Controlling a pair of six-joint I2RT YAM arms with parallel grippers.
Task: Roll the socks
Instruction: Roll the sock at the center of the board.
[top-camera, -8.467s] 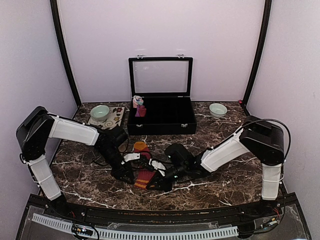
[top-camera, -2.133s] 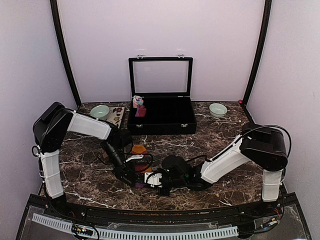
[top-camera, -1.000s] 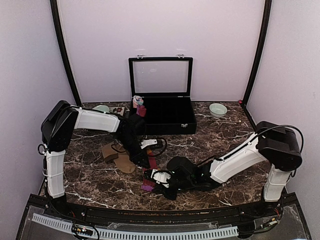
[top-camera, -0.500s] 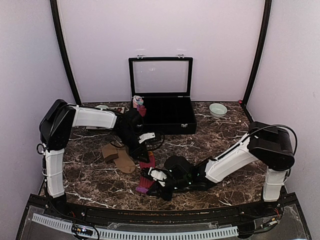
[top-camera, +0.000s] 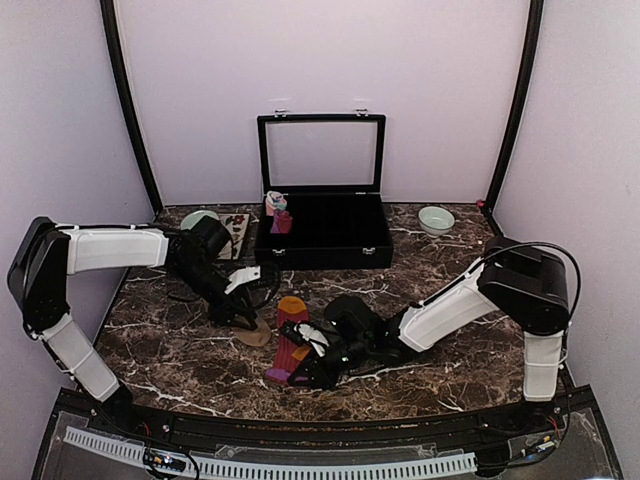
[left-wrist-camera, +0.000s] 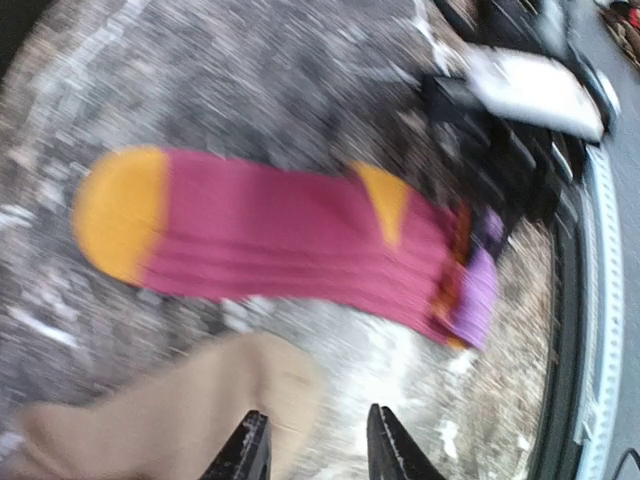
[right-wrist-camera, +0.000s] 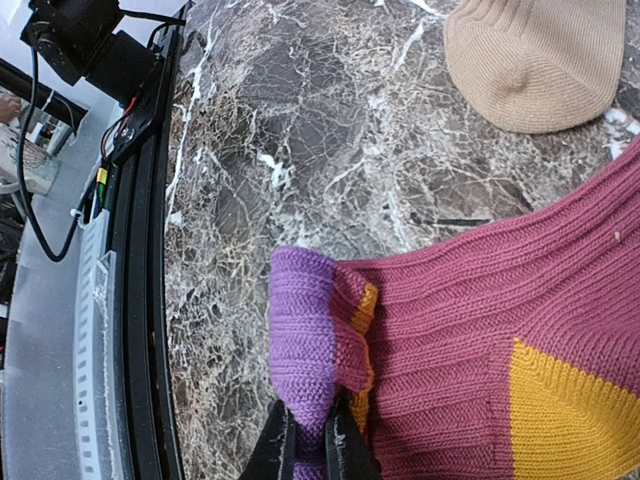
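- The red sock (top-camera: 290, 338) is stretched out long now, with its orange toe pointing at the black box (top-camera: 320, 256). It's not bunched up.
- The left tool (top-camera: 238, 312) pulled off it and swung back left, and it's now over the tan sock (top-camera: 256, 336).

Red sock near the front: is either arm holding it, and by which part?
Yes. The right arm's fingers pinch the red sock by its purple cuff, at the edge. The left arm's fingers are apart and hold nothing.

Flat maroon sock (right-wrist-camera: 470, 300) lies seemingly beside tan sock (right-wrist-camera: 535, 55).
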